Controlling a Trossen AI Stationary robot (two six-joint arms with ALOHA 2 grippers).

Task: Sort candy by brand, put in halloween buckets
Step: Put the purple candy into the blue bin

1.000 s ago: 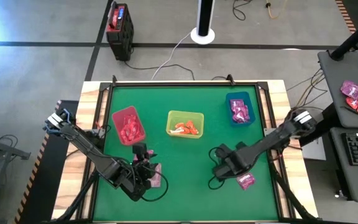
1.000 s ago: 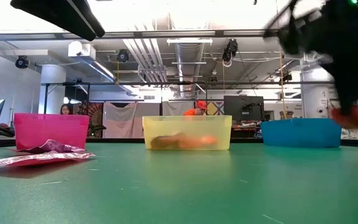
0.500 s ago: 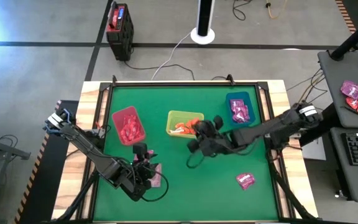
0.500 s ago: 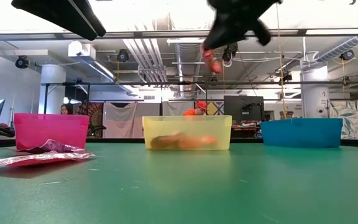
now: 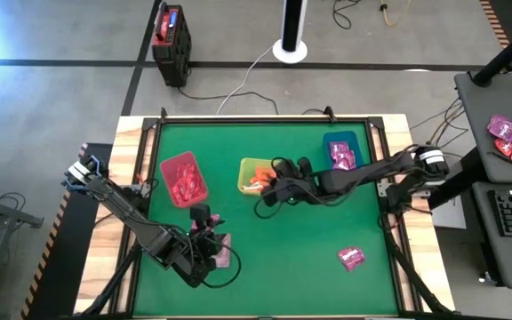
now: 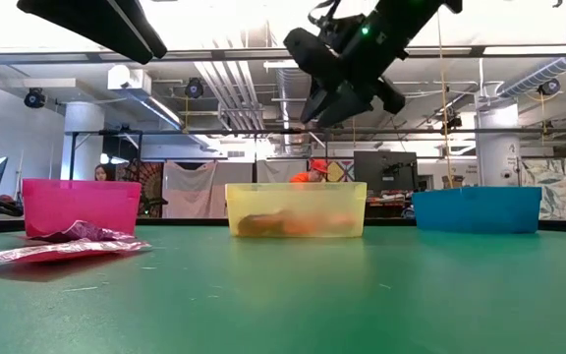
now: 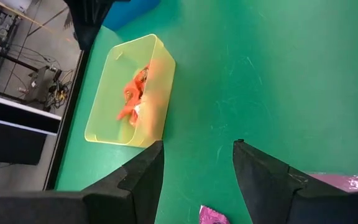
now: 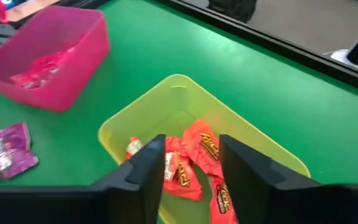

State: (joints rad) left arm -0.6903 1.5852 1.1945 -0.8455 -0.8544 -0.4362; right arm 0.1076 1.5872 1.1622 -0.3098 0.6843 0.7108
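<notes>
At the lower left of the high view, the left gripper [image 5: 210, 244] is held well above the green table [image 5: 265, 258] with its fingers spread and nothing between them; a magenta packet [image 5: 224, 250] lies just beside it, probably the next piece meant for pickup. Up from there, the crimson bin [image 5: 183, 179] is seen holding reddish-pink packets.

At the centre, the yellow-green bin [image 5: 264, 177] holds orange packets [image 8: 194, 163]. The right gripper [image 5: 276, 188] is poised directly above this bin; in its wrist view the fingers are parted and empty, so the release of an orange piece appears to be done, and the height is judged to keep the fingers clear of the bin wall.

To the right, the teal bin [image 5: 342, 155] is filled with magenta packets. At the lower right, 1 loose magenta packet [image 5: 352, 259] is left on the table, well apart from all 3 bins.

Nothing is seen blocking either loose packet. Beyond the table, a black box [image 5: 170, 36] and a white disc with a pole [image 5: 290, 46] are noted at the top of the frame
</notes>
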